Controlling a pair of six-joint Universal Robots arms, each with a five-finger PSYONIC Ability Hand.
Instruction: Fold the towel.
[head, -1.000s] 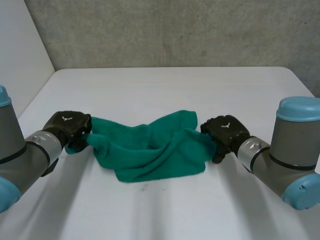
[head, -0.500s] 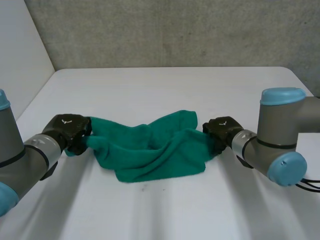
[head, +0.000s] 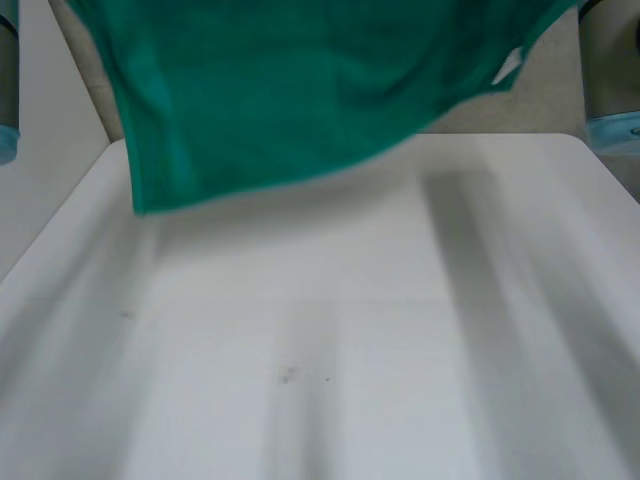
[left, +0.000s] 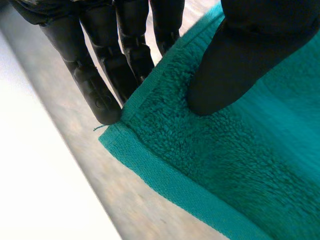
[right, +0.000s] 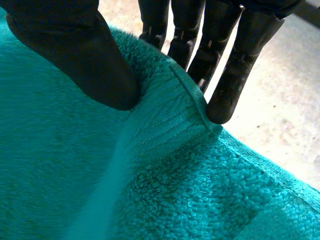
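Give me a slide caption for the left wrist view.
Left hand pinches a corner of the green towel between thumb and fingers.

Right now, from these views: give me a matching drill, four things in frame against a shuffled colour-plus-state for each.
Things:
1. towel
2. table
3. left hand
4. right arm

States:
A. white, below the towel
B. grey with a light-blue cap
C. green, held up in the air
D. black, thumb and fingers pinching a towel corner

Pairs: 1-C; 2-A; 3-D; 4-B
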